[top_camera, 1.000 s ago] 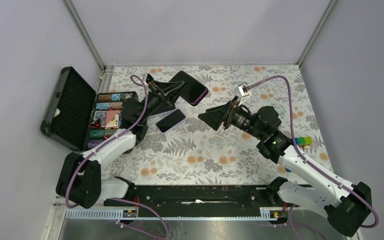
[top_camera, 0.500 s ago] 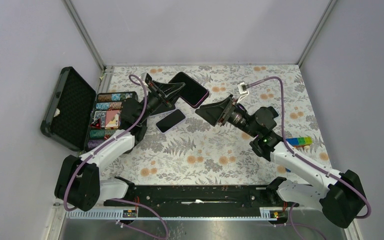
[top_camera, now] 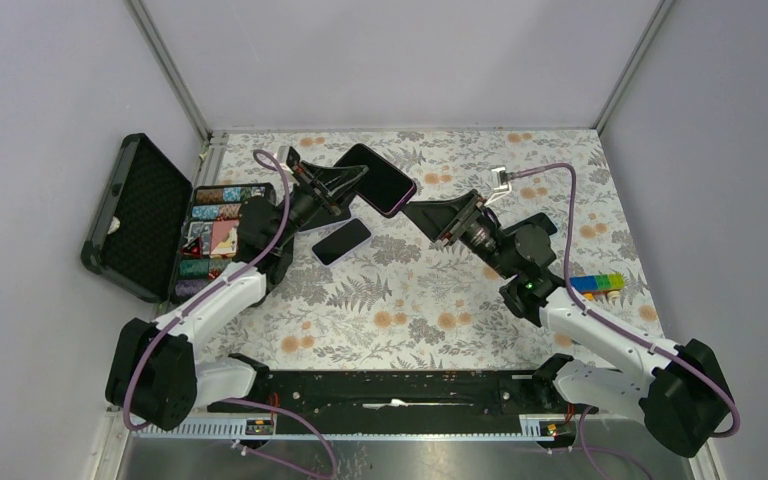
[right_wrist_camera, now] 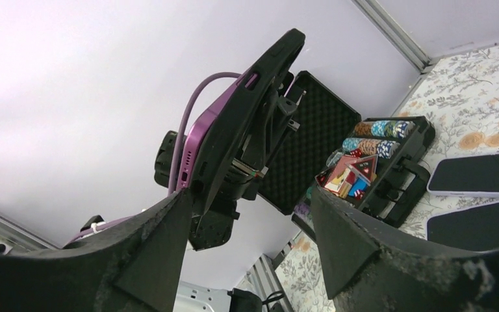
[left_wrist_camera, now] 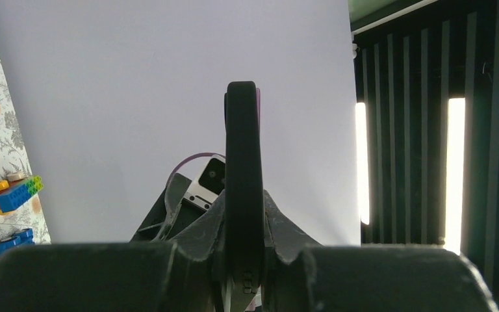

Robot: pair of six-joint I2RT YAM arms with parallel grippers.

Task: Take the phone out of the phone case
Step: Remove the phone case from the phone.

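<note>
My left gripper is clamped on the black phone case and holds it in the air over the far part of the floral-print tabletop, left of the middle. The case is tilted, with its dark flat face turned up toward the overhead camera. On the left wrist camera I see the case edge-on, pinched between the two fingers. The purple phone sits inside the case; from the right wrist camera its purple edge shows along the side of the black shell.

My right gripper has its jaws apart, pointing at the near right corner of the case and just beside it. In its own camera the case is right up against the left finger, with open space only on the right.

Below the raised case, a second dark-screened phone with a pale rim lies flat on the tabletop. At the left edge stands an open black hard case with a foam-lined lid, its tray filled with colourful poker chips. A row of coloured toy bricks lies near the right edge.
</note>
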